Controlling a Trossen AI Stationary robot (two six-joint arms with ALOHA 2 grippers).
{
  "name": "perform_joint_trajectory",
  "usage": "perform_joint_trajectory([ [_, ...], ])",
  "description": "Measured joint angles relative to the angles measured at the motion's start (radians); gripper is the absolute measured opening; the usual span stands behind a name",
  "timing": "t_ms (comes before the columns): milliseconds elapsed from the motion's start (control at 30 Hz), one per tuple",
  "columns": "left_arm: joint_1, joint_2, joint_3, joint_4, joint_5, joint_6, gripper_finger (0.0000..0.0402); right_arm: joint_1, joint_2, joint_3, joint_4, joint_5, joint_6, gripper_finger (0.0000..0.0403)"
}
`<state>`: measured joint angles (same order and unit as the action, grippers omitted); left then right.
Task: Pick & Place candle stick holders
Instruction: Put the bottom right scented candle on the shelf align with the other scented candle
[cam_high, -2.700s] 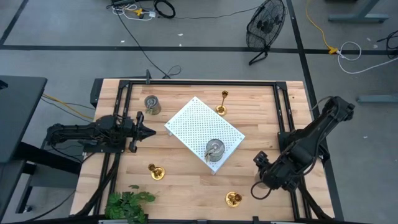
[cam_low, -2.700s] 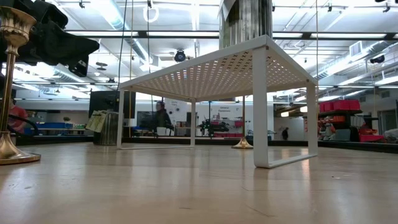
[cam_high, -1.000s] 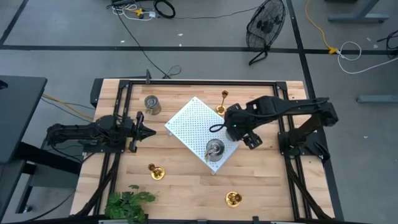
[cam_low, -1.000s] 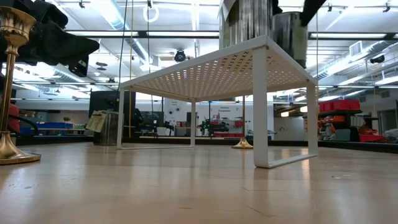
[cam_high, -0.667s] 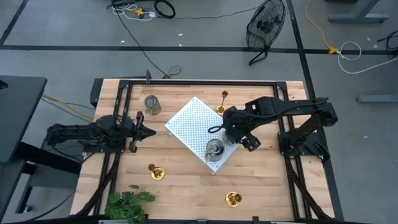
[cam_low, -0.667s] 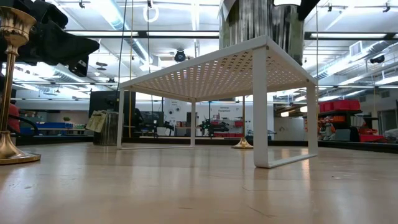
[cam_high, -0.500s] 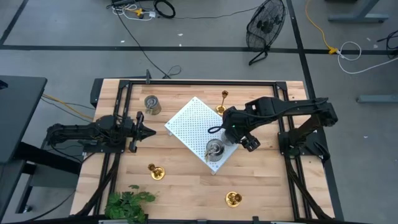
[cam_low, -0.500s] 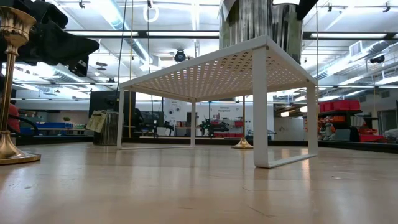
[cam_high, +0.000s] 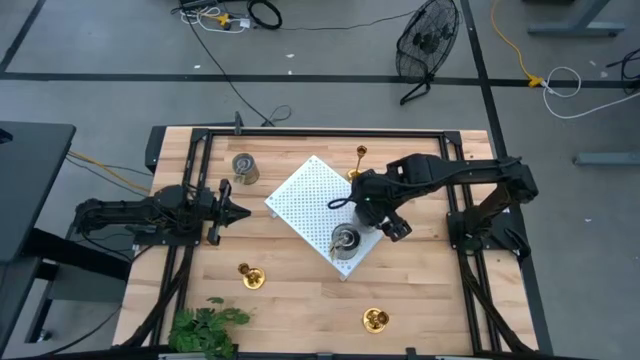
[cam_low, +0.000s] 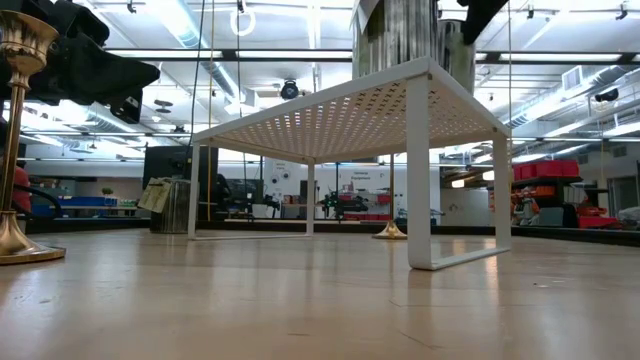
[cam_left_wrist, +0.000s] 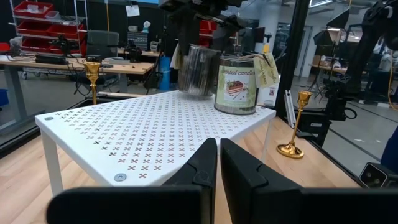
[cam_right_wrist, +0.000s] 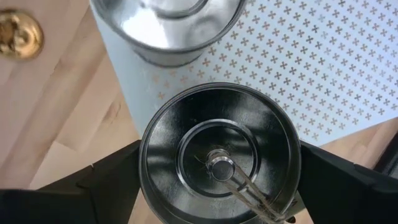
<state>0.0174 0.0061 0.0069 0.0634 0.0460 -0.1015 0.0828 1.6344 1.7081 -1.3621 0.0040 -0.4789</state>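
Note:
My right gripper (cam_high: 367, 216) is over the white perforated board (cam_high: 315, 200), shut on a squat silver-grey candle holder (cam_right_wrist: 221, 165). A second silver holder (cam_high: 345, 240) stands on the board's near corner, right beside the held one. A third silver holder (cam_high: 243, 167) stands on the table at the far left. Brass holders stand on their round bases at the far side (cam_high: 358, 165), near left (cam_high: 250, 275) and near right (cam_high: 376, 320). My left gripper (cam_high: 238, 211) is shut and empty at the table's left, level with the board. My right gripper pinches the silver holder's round side wall (cam_right_wrist: 144, 168) between its two fingers (cam_right_wrist: 109, 183), one on each opposite side. The fingers point down from above. The holder stays about upright, open top up, over the board; whether its bottom touches the board I cannot tell.
A green leafy plant (cam_high: 205, 328) sits at the near left edge. A black frame (cam_high: 320, 132) runs along the table's far and side edges. Bare wood lies between the board and the near edge.
My right gripper has carried the silver holder a little toward the table's left, farther over the board and closer to the silver holder that stands there. The holder has stayed upright in the hold.

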Motion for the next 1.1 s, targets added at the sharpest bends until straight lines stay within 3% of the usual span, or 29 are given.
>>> perform_joint_trajectory([
  [1100, 0.0, 0.0, 0.0, -0.001, 0.0, 0.0, 0.0025, -0.001, -0.002, -0.041, 0.039, -0.023, 0.072, 0.0369],
])
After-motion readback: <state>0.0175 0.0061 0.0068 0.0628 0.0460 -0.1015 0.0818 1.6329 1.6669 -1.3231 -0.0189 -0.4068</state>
